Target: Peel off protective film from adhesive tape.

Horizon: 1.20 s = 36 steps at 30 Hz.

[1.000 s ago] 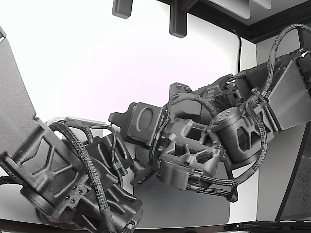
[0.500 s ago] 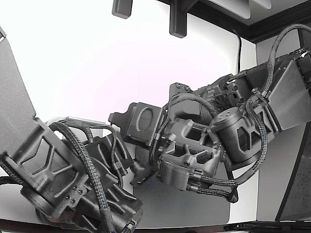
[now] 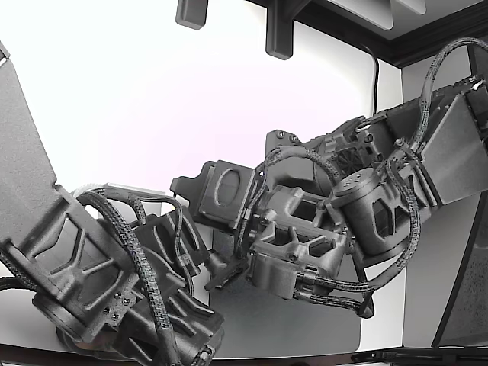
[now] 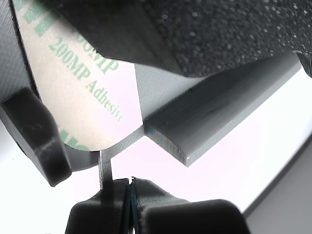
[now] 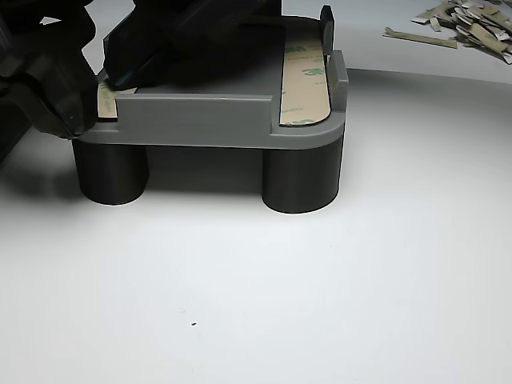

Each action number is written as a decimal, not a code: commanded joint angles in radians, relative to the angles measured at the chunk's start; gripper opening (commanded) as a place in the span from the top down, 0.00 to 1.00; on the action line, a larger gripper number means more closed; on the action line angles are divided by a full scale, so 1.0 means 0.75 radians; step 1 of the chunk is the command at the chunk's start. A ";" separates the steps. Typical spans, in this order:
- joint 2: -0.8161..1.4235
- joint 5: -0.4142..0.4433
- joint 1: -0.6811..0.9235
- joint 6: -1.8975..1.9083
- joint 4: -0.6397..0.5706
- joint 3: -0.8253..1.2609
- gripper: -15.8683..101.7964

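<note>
A beige protective film (image 4: 80,92) printed "200MP Adhesive" covers a tape strip lying in a grey fixture (image 4: 214,117). My gripper (image 4: 130,184) sits just off the strip's rounded end with its dark jaws pressed together. A thin grey sliver (image 4: 104,168) runs from the jaws up to the film's edge; I cannot tell whether it is film. In the other view the gripper (image 5: 102,80) is at the fixture's (image 5: 200,120) left corner, over a short bit of strip (image 5: 106,99). A second film-covered strip (image 5: 304,76) lies in the right slot.
The fixture stands on two dark round legs (image 5: 300,180) on a white table. A pile of loose film scraps (image 5: 468,20) lies at the far right. In the exterior view two dark arms (image 3: 305,229) (image 3: 99,274) crowd over a grey mat (image 3: 290,320).
</note>
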 commanded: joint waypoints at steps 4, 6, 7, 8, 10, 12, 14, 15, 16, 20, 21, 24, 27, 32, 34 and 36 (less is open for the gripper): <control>0.043 -0.002 -0.006 0.004 -0.016 -0.037 0.96; 0.045 -0.002 -0.006 0.004 -0.016 -0.035 0.96; 0.045 -0.002 -0.006 0.004 -0.018 -0.035 0.96; 0.045 -0.002 -0.006 0.004 -0.018 -0.035 0.96; 0.047 -0.002 -0.006 0.006 -0.020 -0.033 0.96; 0.047 -0.002 -0.006 0.006 -0.020 -0.033 0.96; 0.051 -0.002 -0.006 0.006 -0.020 -0.029 0.96; 0.053 -0.002 -0.006 0.006 -0.020 -0.029 0.96; 0.053 -0.002 -0.006 0.006 -0.018 -0.029 0.96; 0.067 0.010 -0.006 -0.002 -0.020 -0.002 0.96; 0.067 0.014 -0.006 -0.006 -0.022 0.002 0.96; 0.063 0.018 -0.006 -0.010 -0.027 0.004 0.96; 0.061 0.022 -0.006 -0.018 -0.031 0.008 0.96; 0.035 0.025 -0.006 -0.022 -0.029 -0.014 0.96; 0.027 0.025 -0.006 -0.022 -0.029 -0.020 0.96; 0.025 0.025 -0.006 -0.022 -0.029 -0.016 0.96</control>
